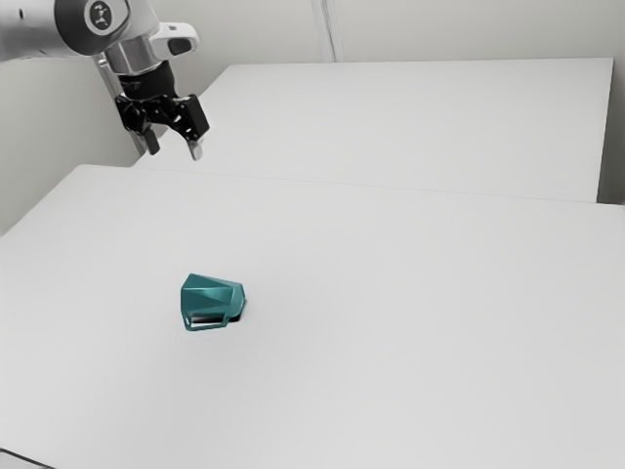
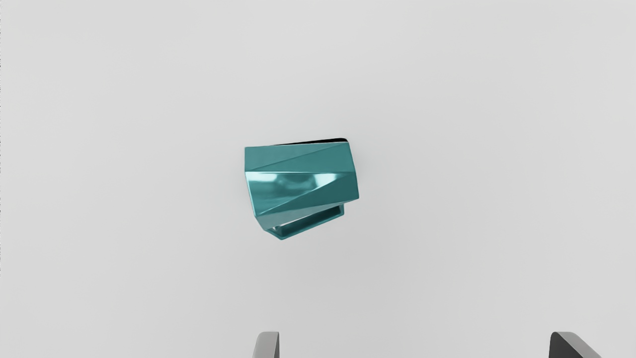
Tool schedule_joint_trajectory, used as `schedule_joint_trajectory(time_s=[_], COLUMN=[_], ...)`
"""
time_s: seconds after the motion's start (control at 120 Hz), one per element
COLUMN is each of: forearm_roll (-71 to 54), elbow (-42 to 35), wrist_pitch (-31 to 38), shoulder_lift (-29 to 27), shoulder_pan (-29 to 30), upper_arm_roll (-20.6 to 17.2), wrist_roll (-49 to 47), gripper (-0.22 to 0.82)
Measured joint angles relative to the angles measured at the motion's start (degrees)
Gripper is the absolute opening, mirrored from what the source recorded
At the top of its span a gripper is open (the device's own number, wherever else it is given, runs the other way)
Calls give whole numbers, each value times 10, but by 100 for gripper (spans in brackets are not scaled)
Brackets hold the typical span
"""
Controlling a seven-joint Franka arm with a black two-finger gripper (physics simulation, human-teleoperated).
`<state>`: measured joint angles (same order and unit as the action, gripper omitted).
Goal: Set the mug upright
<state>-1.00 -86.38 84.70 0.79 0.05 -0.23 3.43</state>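
"Where's the teal mug [image 1: 213,301]?"

"On its side, left of centre in the exterior view's lower half, below the gripper [image 1: 174,150] in the frame."

"Its long axis?"

"Roughly along the line between the fingertips; gripping across the body probably wants a wrist turn."

"And the gripper?"

"High at upper left, pointing down, jaws spread, holding nothing."

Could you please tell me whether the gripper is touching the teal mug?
Apart. The exterior view shows it plainly: the open gripper hangs clear of the mug, which lies on its side on the tabletop.
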Motion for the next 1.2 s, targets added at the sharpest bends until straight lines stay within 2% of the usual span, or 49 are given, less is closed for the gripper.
schedule_joint_trajectory(time_s=[0.267,0.417,0.725,1.2], forearm_roll=[0,3,94,321], elbow=[-6,-41,-116,-310], wrist_pitch=[-1,0,36,176], shoulder_lift=[-14,-38,-52,-54], shoulder_pan=[-2,3,135,216], upper_arm_roll=[1,-2,2,19], wrist_roll=[3,8,73,277], gripper=[59,59,59,59])
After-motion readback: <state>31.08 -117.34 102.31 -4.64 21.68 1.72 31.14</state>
